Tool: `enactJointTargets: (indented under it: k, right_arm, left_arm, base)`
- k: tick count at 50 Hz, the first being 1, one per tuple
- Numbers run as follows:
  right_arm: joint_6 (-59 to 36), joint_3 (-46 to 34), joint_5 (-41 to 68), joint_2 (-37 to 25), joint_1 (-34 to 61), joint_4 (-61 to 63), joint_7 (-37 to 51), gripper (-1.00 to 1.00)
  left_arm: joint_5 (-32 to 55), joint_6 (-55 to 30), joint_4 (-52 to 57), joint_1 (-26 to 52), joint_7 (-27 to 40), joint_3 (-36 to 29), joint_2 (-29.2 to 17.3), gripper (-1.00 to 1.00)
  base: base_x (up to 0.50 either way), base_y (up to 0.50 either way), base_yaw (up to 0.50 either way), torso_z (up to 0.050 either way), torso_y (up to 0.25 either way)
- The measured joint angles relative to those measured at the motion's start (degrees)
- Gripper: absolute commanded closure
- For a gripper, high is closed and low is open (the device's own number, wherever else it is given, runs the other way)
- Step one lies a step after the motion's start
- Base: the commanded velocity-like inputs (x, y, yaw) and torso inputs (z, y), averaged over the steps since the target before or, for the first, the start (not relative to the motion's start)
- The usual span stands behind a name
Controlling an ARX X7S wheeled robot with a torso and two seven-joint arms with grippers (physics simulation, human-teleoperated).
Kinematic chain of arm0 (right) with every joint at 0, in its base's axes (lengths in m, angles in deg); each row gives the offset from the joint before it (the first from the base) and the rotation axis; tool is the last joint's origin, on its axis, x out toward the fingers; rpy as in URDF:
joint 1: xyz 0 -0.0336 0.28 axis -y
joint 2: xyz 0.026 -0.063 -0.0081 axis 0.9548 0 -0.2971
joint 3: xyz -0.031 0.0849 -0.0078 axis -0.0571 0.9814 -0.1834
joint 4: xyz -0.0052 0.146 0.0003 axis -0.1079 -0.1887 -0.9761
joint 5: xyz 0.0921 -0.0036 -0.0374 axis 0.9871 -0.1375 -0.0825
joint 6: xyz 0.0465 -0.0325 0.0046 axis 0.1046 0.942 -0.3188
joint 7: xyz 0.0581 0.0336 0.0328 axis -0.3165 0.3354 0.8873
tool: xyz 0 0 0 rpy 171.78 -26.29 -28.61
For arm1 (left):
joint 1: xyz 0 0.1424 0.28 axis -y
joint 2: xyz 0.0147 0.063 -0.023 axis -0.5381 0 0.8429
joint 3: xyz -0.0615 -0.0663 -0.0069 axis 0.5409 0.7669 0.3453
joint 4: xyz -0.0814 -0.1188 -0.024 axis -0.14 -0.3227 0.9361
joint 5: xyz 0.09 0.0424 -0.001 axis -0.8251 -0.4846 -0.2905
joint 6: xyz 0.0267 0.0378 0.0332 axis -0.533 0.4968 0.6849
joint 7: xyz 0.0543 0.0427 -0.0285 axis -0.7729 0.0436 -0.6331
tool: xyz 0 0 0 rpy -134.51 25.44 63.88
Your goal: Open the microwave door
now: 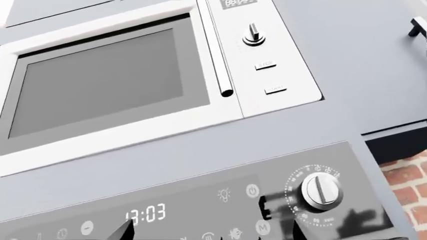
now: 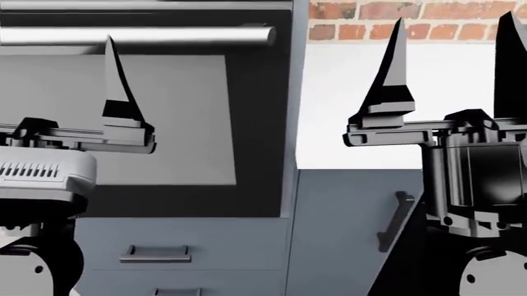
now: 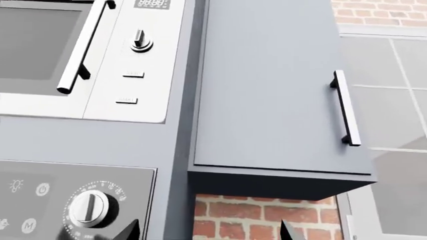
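Observation:
The microwave (image 1: pixel 133 100) is built into the grey cabinetry, and its door (image 1: pixel 100 82) with the grey window lies shut against the frame. A vertical bar handle (image 1: pixel 219 50) runs along the door edge beside the control panel (image 1: pixel 267 55). The right wrist view shows the same handle (image 3: pixel 82 47) and panel knob (image 3: pixel 140 40). My left gripper (image 1: pixel 212 235) is open below the microwave, in front of the oven's control strip. My right gripper (image 3: pixel 210 234) is also open and empty, below the wall cabinet. The head view shows one left finger (image 2: pixel 115 80) and the right gripper (image 2: pixel 451 68), but no microwave.
The oven panel (image 1: pixel 200 200) with a 13:03 clock and a round knob (image 1: pixel 321 190) sits under the microwave. A grey wall cabinet (image 3: pixel 267 85) with a bar handle (image 3: pixel 347 107) hangs beside it. Brick wall (image 3: pixel 253 215) shows below. Oven door (image 2: pixel 148 117) and drawers (image 2: pixel 155 253) are ahead.

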State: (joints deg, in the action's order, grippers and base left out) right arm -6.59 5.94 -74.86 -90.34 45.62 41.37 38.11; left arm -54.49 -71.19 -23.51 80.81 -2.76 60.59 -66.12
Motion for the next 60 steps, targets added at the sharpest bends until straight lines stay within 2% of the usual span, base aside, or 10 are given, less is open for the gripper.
enactJointTargets:
  k: [10,16,29,42,50,60]
  right_arm:
    - [-0.2,-0.2,0.3,-0.4,-0.1,0.5,0.5,-1.0]
    - [0.3,0.0,0.6,-0.6,-0.7,0.7,0.7,-1.0]
    - [-0.8,0.2,1.7,-0.6,-0.7,2.0,1.6,-1.0]
    - [-0.6,0.2,2.6,-1.0,-0.7,2.3,2.0,-1.0]
    - [-0.9,0.3,3.1,-1.3,-0.7,2.7,2.4,-1.0]
    - [-2.4,0.3,3.9,-1.6,0.1,3.8,3.1,-1.0]
  left_arm:
    - [0.5,-0.6,0.4,0.2,0.3,0.3,-0.2,-1.0]
    - [1.3,-4.6,1.5,3.4,0.3,0.2,-0.6,-1.0]
    - [4.4,-18.8,1.1,20.4,-1.2,-1.1,-1.4,-1.0]
    - [8.4,-30.9,-8.5,40.1,-4.0,-2.7,-0.5,-1.0]
    - [9.2,-33.2,-17.5,49.9,-5.3,-4.2,0.4,-1.0]
    - [8.5,-31.4,-29.7,59.4,-6.6,-7.3,1.7,-1.0]
  base:
    - [0.13,0.0,0.0,0.0,0.0]
    - [0.0,0.0,0.0,0.0,0.0]
    - [0.0,0.0,0.0,0.0,0.0]
    - [0.0,0.0,0.0,0.0,0.0]
    - [0.0,0.0,0.0,0.0,0.0]
    - [0.0,0.0,0.0,0.0,0.0]
